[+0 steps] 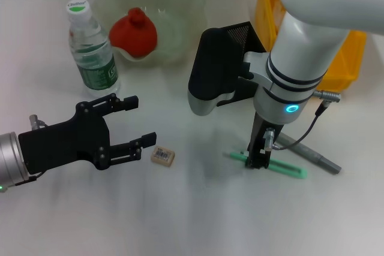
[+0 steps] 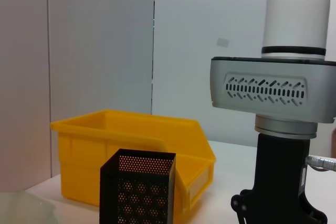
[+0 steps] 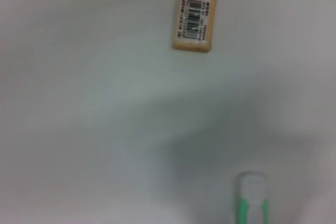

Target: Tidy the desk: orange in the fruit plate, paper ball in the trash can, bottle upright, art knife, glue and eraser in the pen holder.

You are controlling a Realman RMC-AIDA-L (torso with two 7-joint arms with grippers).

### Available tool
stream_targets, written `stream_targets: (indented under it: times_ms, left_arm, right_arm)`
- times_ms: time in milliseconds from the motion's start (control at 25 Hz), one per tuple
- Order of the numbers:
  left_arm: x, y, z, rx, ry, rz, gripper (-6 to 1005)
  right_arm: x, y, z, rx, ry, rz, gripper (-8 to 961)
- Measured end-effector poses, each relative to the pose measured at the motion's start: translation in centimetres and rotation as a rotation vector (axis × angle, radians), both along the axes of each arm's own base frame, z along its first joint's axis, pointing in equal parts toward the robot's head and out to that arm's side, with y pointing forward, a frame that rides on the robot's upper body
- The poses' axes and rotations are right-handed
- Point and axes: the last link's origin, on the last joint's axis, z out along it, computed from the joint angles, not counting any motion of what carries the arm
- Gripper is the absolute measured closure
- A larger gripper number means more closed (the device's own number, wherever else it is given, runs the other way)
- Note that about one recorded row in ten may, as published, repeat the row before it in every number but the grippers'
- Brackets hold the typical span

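White counter (image 1: 198, 220): bare room along near edge. Right hand (image 1: 258, 161) down on slim green-and-white art knife (image 1: 282, 168), lying flat; grip state cannot tell. Grey pen-shaped glue stick (image 1: 312, 155) just behind knife. Small tan barcode-labelled eraser (image 1: 162, 156) flat, just beside fingertips of left hand (image 1: 133, 125), spread, released. Black mesh pen holder (image 1: 243, 37) far side.
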Motion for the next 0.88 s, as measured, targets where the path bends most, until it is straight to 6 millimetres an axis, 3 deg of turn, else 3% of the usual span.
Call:
stream_targets:
  times_ms: [120, 320, 880]
  left_arm:
    - [0.05, 0.07, 0.03, 0.0, 0.001, -0.002, 215]
    - [0.09, 0.16, 0.07, 0.0, 0.001, -0.004, 215]
    - [0.12, 0.23, 0.1, -0.001, 0.0, -0.003, 216]
  right_arm:
    - [0.0, 0.0, 0.0, 0.0, 0.0, 0.0, 703]
    - [0.03, 0.04, 0.04, 0.002, -0.003, 0.002, 790]
    - [-0.04, 0.09, 0.07, 0.004, 0.001, 0.001, 789]
